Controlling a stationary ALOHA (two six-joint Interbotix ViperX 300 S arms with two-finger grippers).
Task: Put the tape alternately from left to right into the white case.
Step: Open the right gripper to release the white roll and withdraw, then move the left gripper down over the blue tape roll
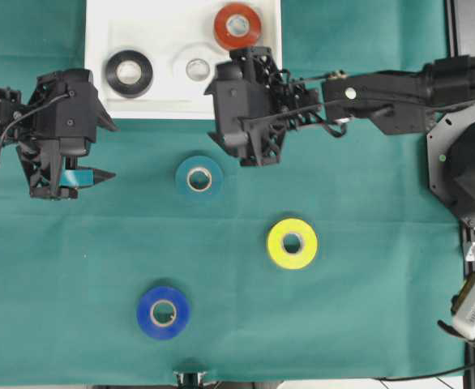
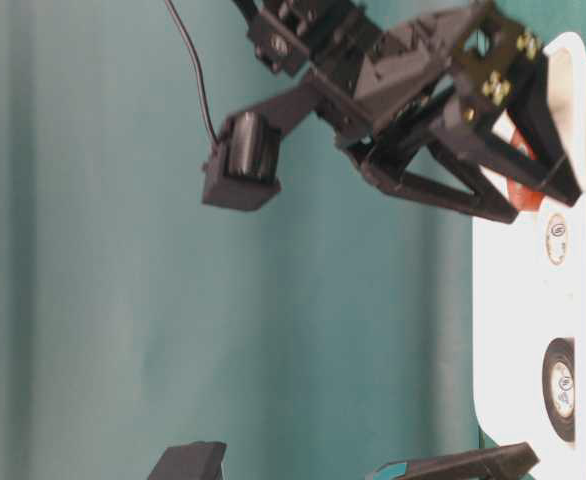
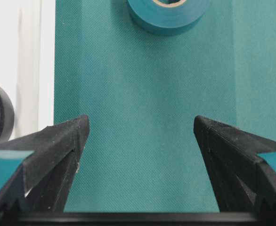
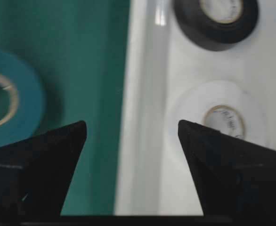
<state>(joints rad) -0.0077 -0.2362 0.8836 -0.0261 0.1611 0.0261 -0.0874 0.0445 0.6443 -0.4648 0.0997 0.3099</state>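
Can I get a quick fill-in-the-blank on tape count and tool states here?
1. The shallow white plastic case holds ___ glossy tape rolls.
2. The glossy teal tape roll lies on the ___ cloth.
3. Both the left tool and the right tool are ___.

Missing: three; green; open

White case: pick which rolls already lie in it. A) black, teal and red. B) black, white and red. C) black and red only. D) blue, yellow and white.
B: in the overhead view the white case holds the black roll, the white roll and the red roll, while the teal roll, the yellow roll and the blue roll lie on the green cloth.
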